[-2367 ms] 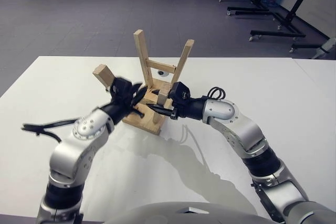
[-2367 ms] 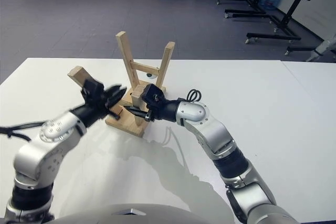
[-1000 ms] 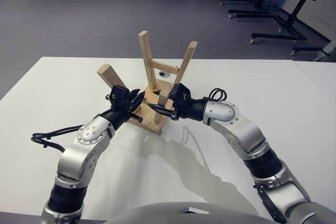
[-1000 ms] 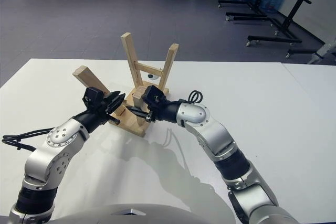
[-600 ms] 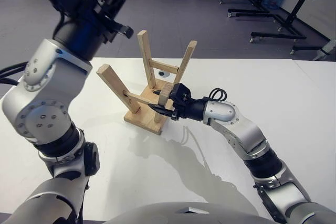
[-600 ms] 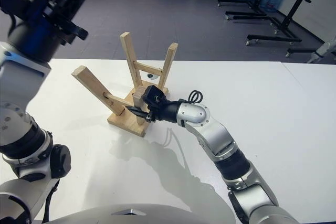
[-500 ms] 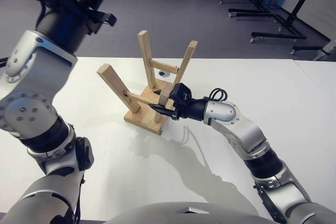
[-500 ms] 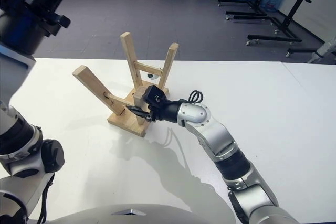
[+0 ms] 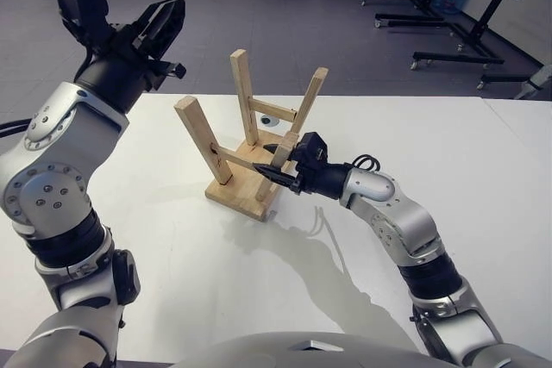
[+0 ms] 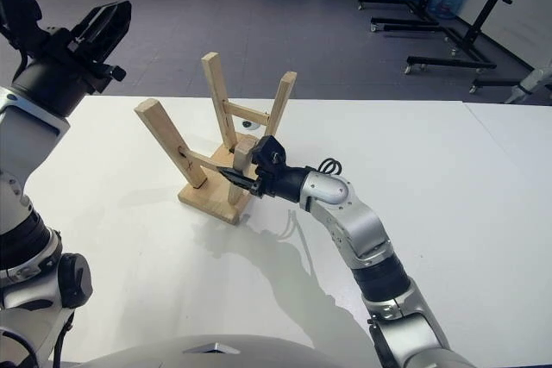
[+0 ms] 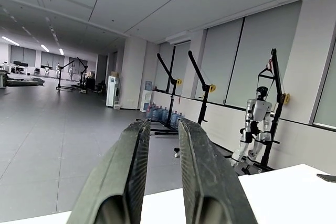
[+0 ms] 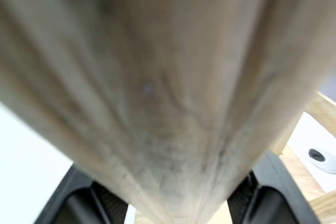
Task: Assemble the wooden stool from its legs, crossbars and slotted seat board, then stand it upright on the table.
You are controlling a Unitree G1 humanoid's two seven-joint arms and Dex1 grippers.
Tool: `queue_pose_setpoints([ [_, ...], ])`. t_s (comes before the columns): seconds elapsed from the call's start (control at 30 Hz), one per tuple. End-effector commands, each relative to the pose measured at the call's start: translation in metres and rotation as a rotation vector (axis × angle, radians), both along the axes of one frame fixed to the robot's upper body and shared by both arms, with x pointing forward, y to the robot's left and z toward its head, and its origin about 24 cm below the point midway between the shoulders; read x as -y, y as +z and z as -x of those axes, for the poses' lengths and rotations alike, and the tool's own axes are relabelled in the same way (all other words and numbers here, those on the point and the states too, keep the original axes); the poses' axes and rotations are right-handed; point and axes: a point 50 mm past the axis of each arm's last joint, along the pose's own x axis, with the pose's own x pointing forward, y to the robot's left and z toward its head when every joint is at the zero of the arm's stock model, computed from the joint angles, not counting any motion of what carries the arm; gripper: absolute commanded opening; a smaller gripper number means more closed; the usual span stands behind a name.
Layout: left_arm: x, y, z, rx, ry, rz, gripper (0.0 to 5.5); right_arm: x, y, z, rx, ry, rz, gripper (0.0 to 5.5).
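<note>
Wood stool [image 9: 250, 157]: upside down near the middle of the white table [image 9: 483, 178], with the seat board [image 9: 231, 198] flat on the top and the legs pointing up.
Handling: judged light, stiff and dry, with little risk of slipping. The joints look loose, so it could rack or shed a leg if lifted by one post.
Left leg [image 9: 203, 137]: leans outward, joined by a crossbar [image 9: 235, 158] to the near leg [image 10: 244, 151].
Where to hold: low on a leg close to the board, or the board's edges for the turn-over.
Right gripper [image 9: 274, 176]: pinching the near leg, one finger on each side.
Left gripper [image 9: 159, 25]: raised well away from the stool, fingers parted, nothing between them.
Hidden: whether each leg sits fully in its slot cannot be told, and the right gripper covers the near leg's middle. A small round object [image 12: 317, 155] behind the stool is a cable grommet set in the table top.
</note>
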Motion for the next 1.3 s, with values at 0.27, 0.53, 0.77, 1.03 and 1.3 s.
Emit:
queue_pose_setpoints([
  [0.27,-0.002,-0.012,-0.003,-0.029,0.007,-0.042,0.93,0.001,-0.030,0.008,-0.172,0.003,0.000,2.67],
  [0.53,-0.001,-0.016,-0.003,-0.034,0.004,-0.055,0.93,-0.001,-0.026,0.008,-0.163,0.008,-0.017,4.13],
  [0.77,-0.016,-0.020,0.009,-0.044,-0.010,-0.085,0.93,0.047,-0.032,0.014,-0.179,-0.024,0.055,5.17],
  [1.03,-0.026,-0.113,0.063,-0.437,-0.315,-0.337,0.93,0.184,-0.028,-0.015,-0.125,-0.407,0.247,5.17],
  [1.3,0.013,-0.160,0.072,-0.514,-0.351,-0.576,2.00,0.147,-0.042,-0.050,-0.058,-0.481,0.273,5.21],
])
